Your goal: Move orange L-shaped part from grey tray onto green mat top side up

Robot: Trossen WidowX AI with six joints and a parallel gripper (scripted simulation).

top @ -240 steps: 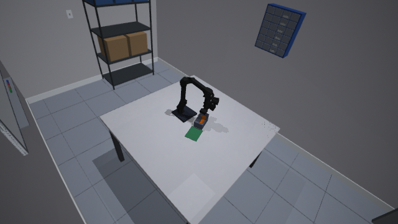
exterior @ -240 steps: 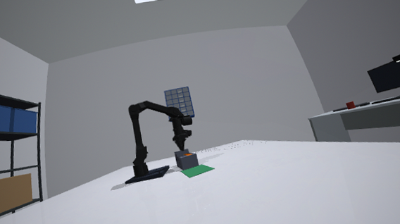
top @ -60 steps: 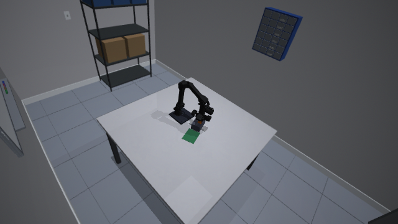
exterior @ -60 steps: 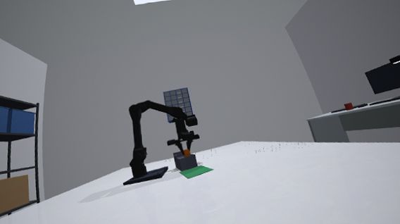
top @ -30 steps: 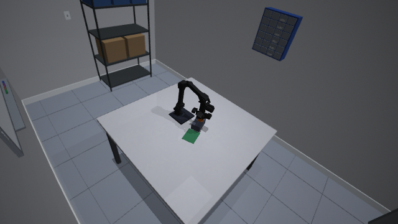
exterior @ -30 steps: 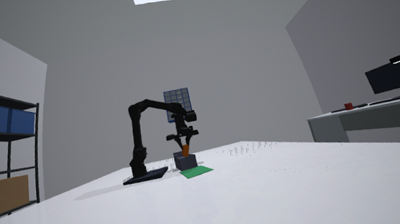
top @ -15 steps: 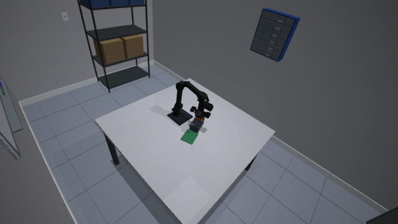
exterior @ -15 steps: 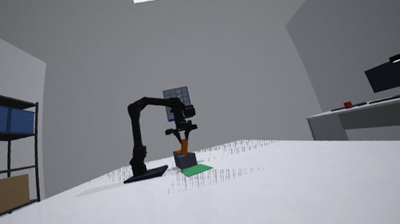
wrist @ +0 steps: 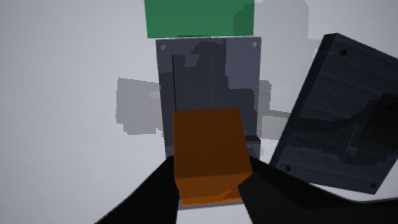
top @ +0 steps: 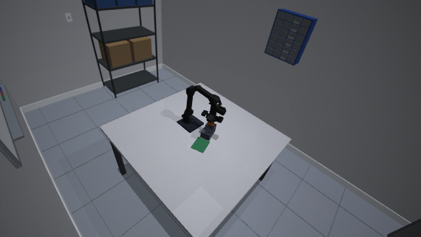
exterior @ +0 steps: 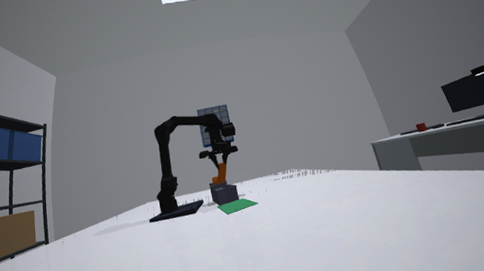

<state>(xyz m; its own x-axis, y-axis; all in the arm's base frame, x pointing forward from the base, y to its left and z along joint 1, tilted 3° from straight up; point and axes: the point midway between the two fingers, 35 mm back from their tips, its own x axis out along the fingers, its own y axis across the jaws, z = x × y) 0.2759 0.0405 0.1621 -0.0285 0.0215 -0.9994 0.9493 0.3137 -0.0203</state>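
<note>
The orange part [top: 211, 124] [exterior: 222, 174] [wrist: 210, 142] stands steeply tilted, its upper end between the fingertips. Its L-shaped end points down, over the far end of the grey tray [top: 206, 135] [exterior: 226, 195] [wrist: 245, 65]. My gripper [exterior: 222, 165] [wrist: 205, 161] is shut on the part's raised end from both sides. In the wrist view the visible stretch of pocket is empty; the part hides the rest. Whether the low end touches the tray, I cannot tell. The green mat [top: 200, 145] [exterior: 238, 206] [wrist: 200, 17] lies flat beside the tray's near end, with nothing on it.
The arm's dark base plate [top: 190, 128] [exterior: 187, 210] [wrist: 335, 80] lies on the white table [top: 158, 145] [exterior: 316, 224], close beside the tray. The tray's walls rise above the tabletop. A shelf rack and wall cabinet stand far off.
</note>
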